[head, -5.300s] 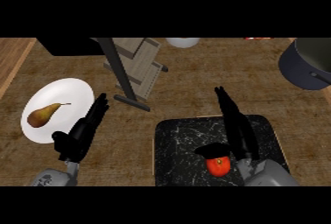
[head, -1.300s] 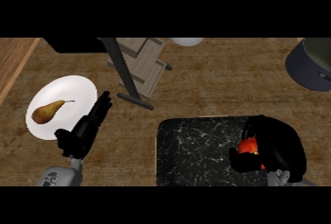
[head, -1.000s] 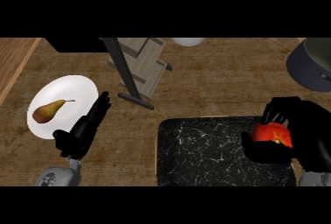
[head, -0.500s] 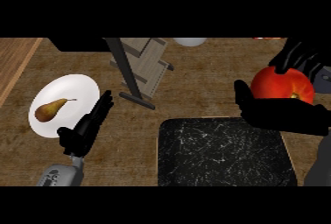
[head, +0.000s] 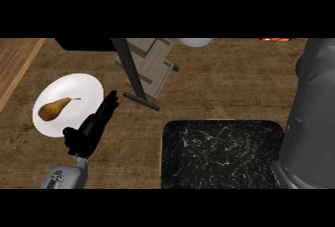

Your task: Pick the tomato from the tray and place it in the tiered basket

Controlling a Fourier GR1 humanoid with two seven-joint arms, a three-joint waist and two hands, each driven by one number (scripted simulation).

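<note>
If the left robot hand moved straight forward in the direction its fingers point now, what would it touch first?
Probably the foot of the tiered basket. The left robot hand lies open beside the white plate, fingers aimed up and slightly right. That line runs past the plate toward the stand's base; height is unclear, so it might pass above.

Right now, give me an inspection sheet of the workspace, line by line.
Surface: wooden counter.
Job's things: black tray holds nothing; a red scrap at the top edge is not the tomato, which is out of view; basket frame at top centre.
Clutter: pear on a white plate; pale round thing at top.
Hands: left hand open, resting beside the plate; right hand out of view, only its grey forearm shows.
Cables: nothing seen.
Surroundings: nothing seen.
</note>
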